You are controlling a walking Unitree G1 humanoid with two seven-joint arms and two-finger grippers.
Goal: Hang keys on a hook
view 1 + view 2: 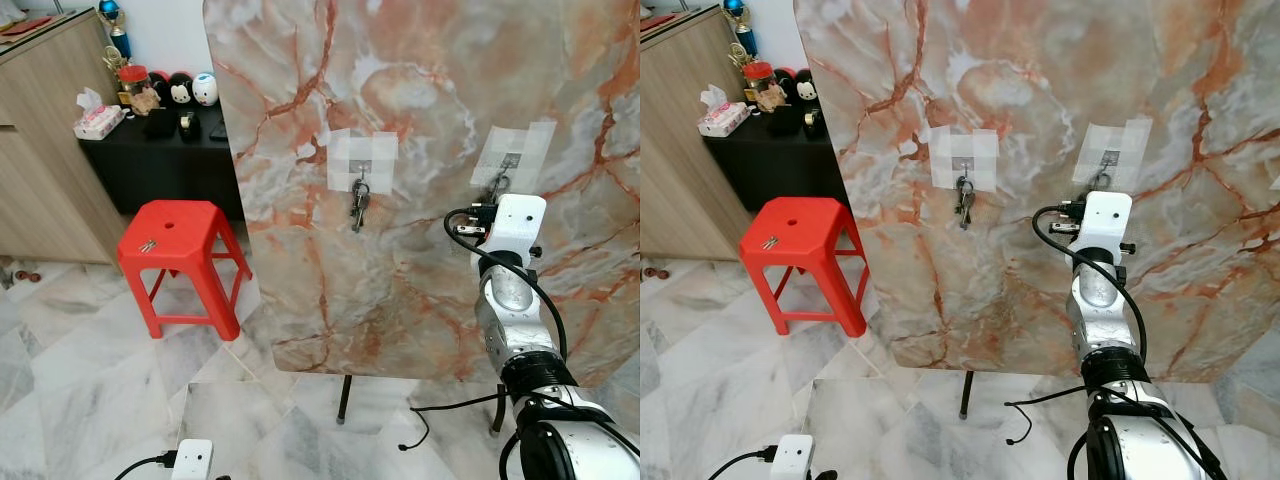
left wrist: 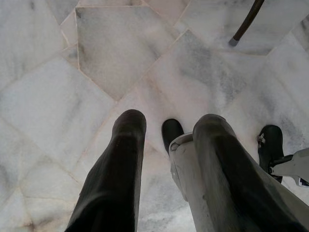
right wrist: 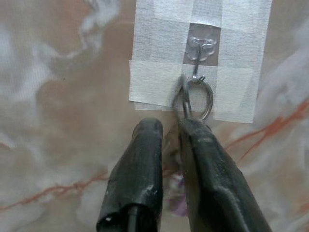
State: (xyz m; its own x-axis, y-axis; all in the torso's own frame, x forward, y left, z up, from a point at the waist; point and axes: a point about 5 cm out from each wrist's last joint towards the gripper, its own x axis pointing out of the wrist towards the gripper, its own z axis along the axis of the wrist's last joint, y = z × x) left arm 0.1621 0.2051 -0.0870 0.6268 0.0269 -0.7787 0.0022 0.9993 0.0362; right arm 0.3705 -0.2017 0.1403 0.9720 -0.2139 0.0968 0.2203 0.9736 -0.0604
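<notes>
Marble-look board (image 1: 420, 120), smooth, slight sheen, upper centre of frame. Matt white tape (image 3: 159, 79) around clear plastic hook (image 3: 202, 46). Shiny metal key ring (image 3: 195, 99). Glossy red plastic stool (image 1: 180, 240), lower left. Matt black rubbery fingers (image 3: 140, 179). Polished marble floor (image 2: 72, 96).

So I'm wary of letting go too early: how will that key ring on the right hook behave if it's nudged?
The key ring hangs loose on the thin wire hook, so it would likely swing. The right gripper is open just below. The hook is only taped on, so a hard tug might peel it.
</notes>
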